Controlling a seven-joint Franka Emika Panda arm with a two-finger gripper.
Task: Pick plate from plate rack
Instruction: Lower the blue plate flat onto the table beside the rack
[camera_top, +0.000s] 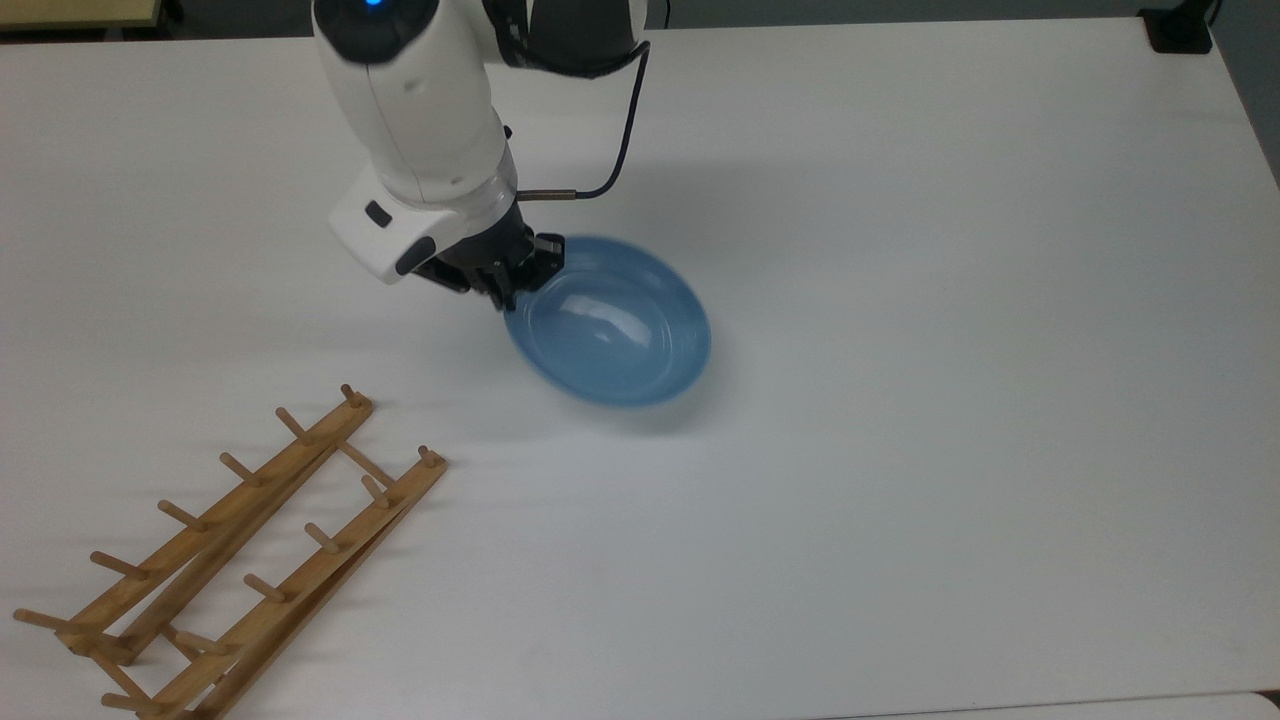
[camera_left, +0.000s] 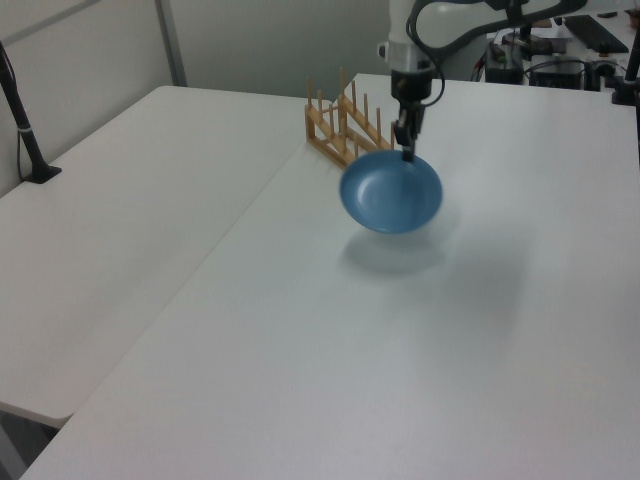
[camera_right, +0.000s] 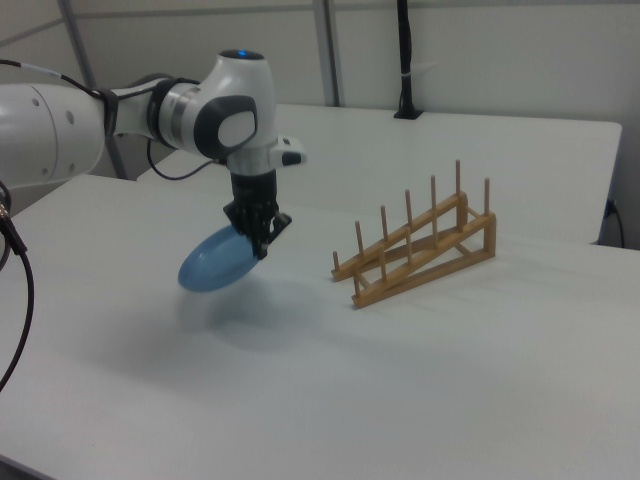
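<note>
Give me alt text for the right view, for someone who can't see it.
A white robot arm's gripper holds a light-blue plate by its rim, tilted and lifted clear of a white table. To the right view's right, apart from the plate, an empty wooden plate rack with upright pegs stands on the table.

One plate (camera_top: 612, 325), one plate rack (camera_top: 240, 560) (twelve pegs), one arm (camera_top: 420, 130).

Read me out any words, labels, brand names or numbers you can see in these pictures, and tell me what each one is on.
There is no text to read: the plate, the plate rack, the table and the arm's white casing carry no legible words, numbers or logos.
</note>
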